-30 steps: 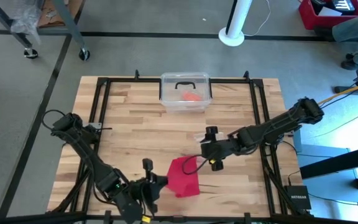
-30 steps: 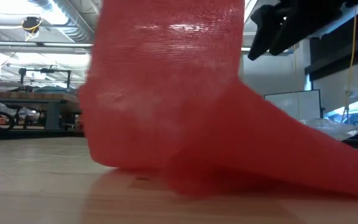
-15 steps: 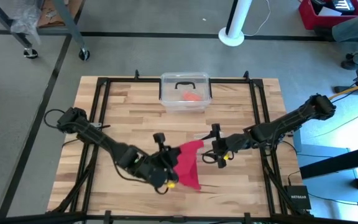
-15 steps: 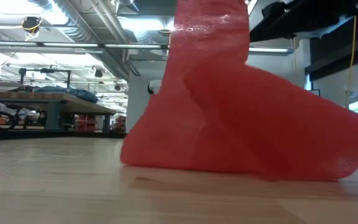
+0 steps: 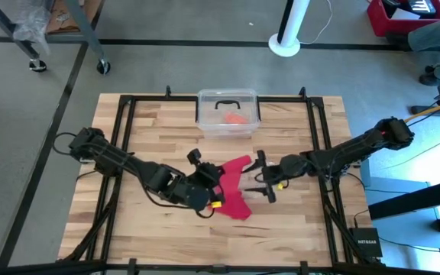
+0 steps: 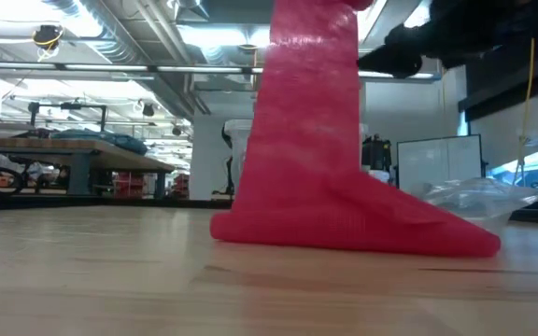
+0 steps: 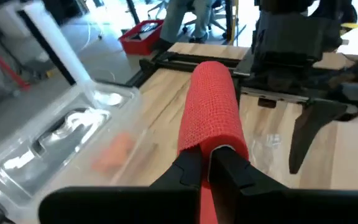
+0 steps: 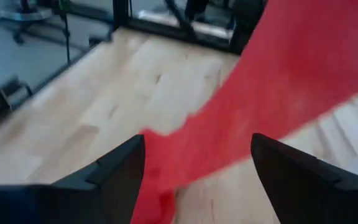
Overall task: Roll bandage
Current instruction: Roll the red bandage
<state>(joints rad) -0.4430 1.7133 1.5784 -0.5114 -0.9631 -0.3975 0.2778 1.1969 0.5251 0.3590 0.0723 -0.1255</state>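
The red bandage (image 5: pixel 235 187) rises from the table as an upright band (image 6: pixel 311 121); its lower end (image 6: pixel 372 233) lies spread on the wood near the table's middle. My left gripper (image 5: pixel 214 191) is shut on the raised part. In the left wrist view the band arches forward from the gripper (image 7: pixel 211 163). My right gripper (image 5: pixel 264 177) stands open just right of the band, pointing at it. The band (image 8: pixel 241 118) crosses in front of the gap between the right gripper's fingers (image 8: pixel 197 142); no touch shows. My left gripper pinches the raised part of the band (image 7: pixel 213 140) between its two fingers, which come slanting from the table's left and near side, tipped a little down. The band passes between the fingers and curves forward and down. Its lower end (image 5: pixel 237 208) rests on the table.
A clear plastic box (image 5: pixel 228 114) holding an orange-red lump (image 5: pixel 237 119) stands at the far middle of the table. Black frame rails (image 5: pixel 121 153) run along the table's sides. Beyond the far edge are a red bin (image 7: pixel 138 34) and a person's legs (image 7: pixel 188 18).
My left gripper has swung from the near edge toward the table's middle and far side, rolling about its axis and carrying the band. The band now stands taller and narrower, its spread lower part drawn in. My right gripper has tipped from pointing down toward level, rising slightly, still open.
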